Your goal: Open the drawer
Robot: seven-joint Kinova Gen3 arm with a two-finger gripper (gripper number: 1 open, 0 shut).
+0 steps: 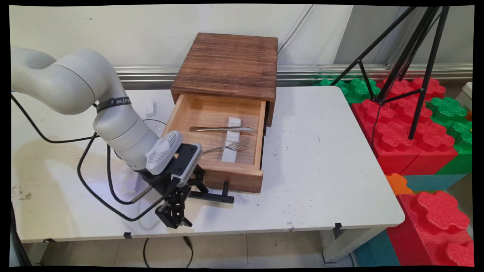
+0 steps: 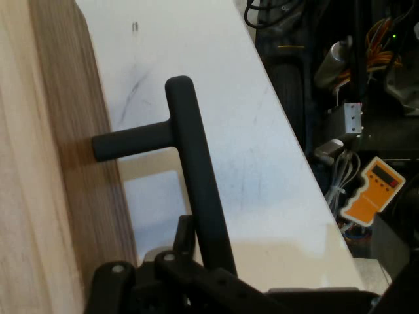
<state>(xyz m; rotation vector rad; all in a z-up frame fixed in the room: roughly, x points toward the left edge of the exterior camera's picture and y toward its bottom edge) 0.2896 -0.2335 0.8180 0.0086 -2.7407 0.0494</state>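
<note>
The black gripper sits low over the white table, just beside the drawer's black handle, at the handle's left end; its fingers are spread. The wooden drawer stands pulled out, holding a knife and a fork

White rounded arm, black cables, seemingly ribbed grey camera housing.
</note>
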